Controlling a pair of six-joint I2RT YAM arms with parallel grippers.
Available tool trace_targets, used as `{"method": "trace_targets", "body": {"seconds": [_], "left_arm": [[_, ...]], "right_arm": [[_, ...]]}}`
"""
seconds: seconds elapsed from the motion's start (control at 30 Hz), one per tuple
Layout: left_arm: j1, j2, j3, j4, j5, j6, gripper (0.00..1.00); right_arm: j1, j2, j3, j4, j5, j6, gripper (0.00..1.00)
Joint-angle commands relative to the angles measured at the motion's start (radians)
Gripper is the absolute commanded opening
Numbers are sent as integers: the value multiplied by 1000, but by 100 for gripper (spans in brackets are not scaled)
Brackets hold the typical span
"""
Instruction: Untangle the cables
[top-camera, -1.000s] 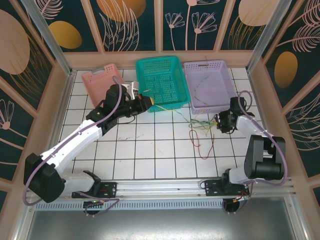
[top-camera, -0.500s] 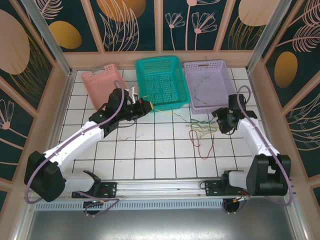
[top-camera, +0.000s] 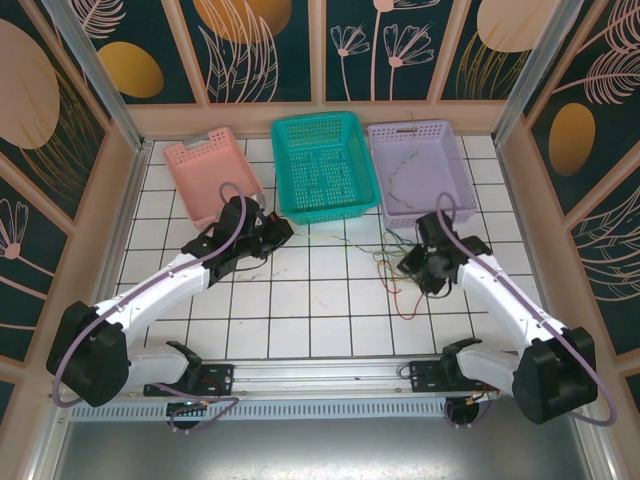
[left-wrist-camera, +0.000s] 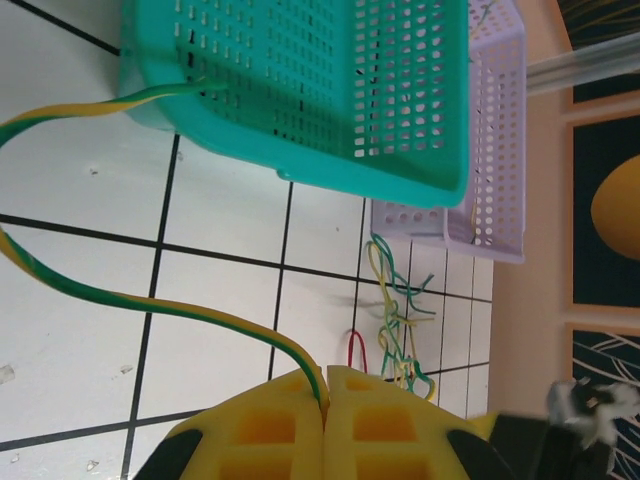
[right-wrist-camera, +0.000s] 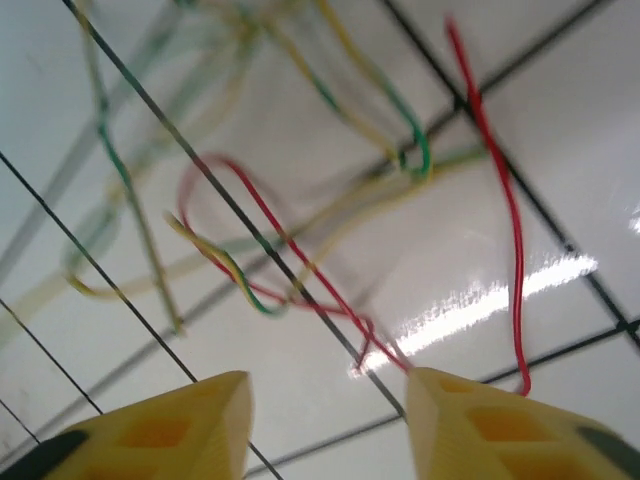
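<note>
- Judging the job as partway done: one yellow-green cable (left-wrist-camera: 150, 303) clamped in the closed left gripper (left-wrist-camera: 325, 378) and drawn out in a long loop away from the rest. Far end up at the near wall of the teal basket (left-wrist-camera: 400, 150); inside it or merely against it, impossible to tell.
- Left to sort: a knot of cables (top-camera: 392, 262) in yellow, green and darker tones on the tiled table (top-camera: 300, 300), just in front of the lilac basket (top-camera: 414, 128), with a red cable (right-wrist-camera: 515, 260) trailing out toward the near edge.
- Poised over that knot, the right gripper (right-wrist-camera: 325, 420): fingers partly apart, nothing between them, no strand visibly touched.
- Possibly holding one thin strand, the lilac basket; too faint to be sure.
- Given by the top view alone: the overall layout, with both arms, the three baskets and the knot between the grippers.
- Given by the left wrist view alone: the pinch itself and the cable's stripes.
- Given by the right wrist view alone: the crossings up close, with red looping through a striped strand. Likely the next place to pick apart.
</note>
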Motion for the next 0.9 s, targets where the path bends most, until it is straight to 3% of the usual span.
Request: {"method": "trace_targets", "body": {"seconds": [0.0, 0.2, 0.4, 0.6, 0.77, 0.87], "left_arm": [[-3, 8, -1, 67, -10, -45, 0], [-2, 13, 9, 52, 3, -25, 0], [-1, 16, 3, 51, 18, -19, 0], [-3, 19, 4, 53, 22, -14, 0], [-1, 21, 4, 51, 18, -13, 0], [-2, 24, 5, 39, -9, -12, 0]], "right_arm": [[27, 3, -77, -34, -48, 7, 41], [22, 117, -99, 145, -103, -14, 40], [21, 189, -92, 187, -45, -46, 37], [9, 194, -105, 185, 25, -70, 23], [8, 204, -68, 157, 74, -103, 0], [10, 159, -23, 79, 118, -110, 0]]}}
